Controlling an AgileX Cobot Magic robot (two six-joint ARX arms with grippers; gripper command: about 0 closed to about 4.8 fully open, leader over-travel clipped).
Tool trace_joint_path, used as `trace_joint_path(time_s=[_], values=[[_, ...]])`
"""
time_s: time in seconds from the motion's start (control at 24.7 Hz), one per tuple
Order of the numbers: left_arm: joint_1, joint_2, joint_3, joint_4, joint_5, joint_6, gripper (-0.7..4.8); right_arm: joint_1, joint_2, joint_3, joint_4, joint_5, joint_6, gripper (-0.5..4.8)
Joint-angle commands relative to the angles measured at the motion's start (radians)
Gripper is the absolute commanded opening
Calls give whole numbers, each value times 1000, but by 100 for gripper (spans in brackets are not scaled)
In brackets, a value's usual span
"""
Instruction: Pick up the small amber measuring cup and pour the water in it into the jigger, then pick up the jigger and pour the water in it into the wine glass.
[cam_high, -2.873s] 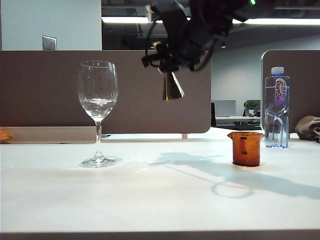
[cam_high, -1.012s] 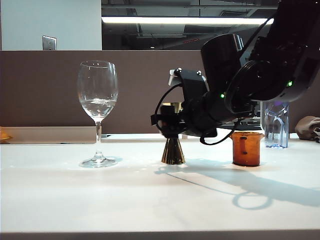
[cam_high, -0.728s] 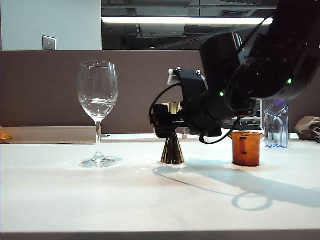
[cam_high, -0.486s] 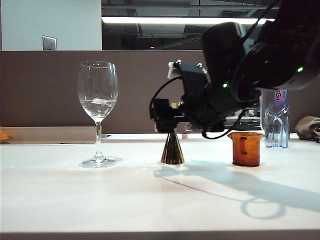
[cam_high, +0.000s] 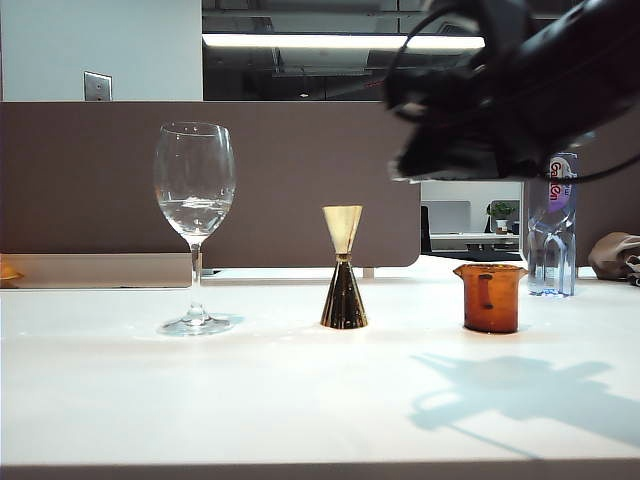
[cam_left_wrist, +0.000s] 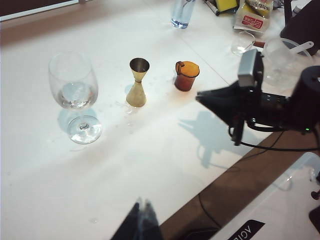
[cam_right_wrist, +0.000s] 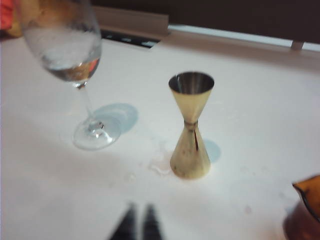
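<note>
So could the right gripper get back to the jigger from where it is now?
Probably yes: the right gripper, shut, hangs above the table; the jigger stands alone, apart from the wine glass.

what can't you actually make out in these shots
- Right claw: blurred and cut by the right wrist view's edge; a dark smear in the exterior view.
- Left claw: only blurred tips at the left wrist view's edge.
- Amber cup: tinted wall hides any water.
- Jigger: opaque metal hides its contents.
</note>
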Motion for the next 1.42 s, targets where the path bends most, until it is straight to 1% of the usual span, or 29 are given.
trace_joint_path(time_s=[0.04,0.08,0.2,0.36,0.49,0.65,0.73,0.81,0.93,1.09,1.42], values=[[1,-2,2,13,0,5,-2,0,-87,-17,-133,2,3,7],[1,-2,2,13,0,5,-2,1,-113,-22,-167,2,3,-3],[1,-2,2,13,1,5,-2,-1,-181,-49,-230,2,3,-1],[1,-2,2,13,0,5,-2,-4,-264,-113,-241,2,-1,-1],[1,-2,2,13,0,5,-2,-29,-317,-158,-257,2,0,-1],[1,-2,2,13,0,5,-2,-75,-386,-196,-302,3,-1,-1],[1,-1,2,13,0,5,-2,-123,-448,-208,-349,2,0,-1],[1,-1,2,13,0,5,-2,-151,-472,-215,-352,2,0,-1],[1,-1,2,13,0,5,-2,-224,-534,-248,-351,-2,0,-1],[1,-2,2,13,0,5,-2,-263,-554,-272,-362,-2,0,-1],[1,-2,2,13,0,5,-2,-264,-555,-271,-392,-2,0,-1]])
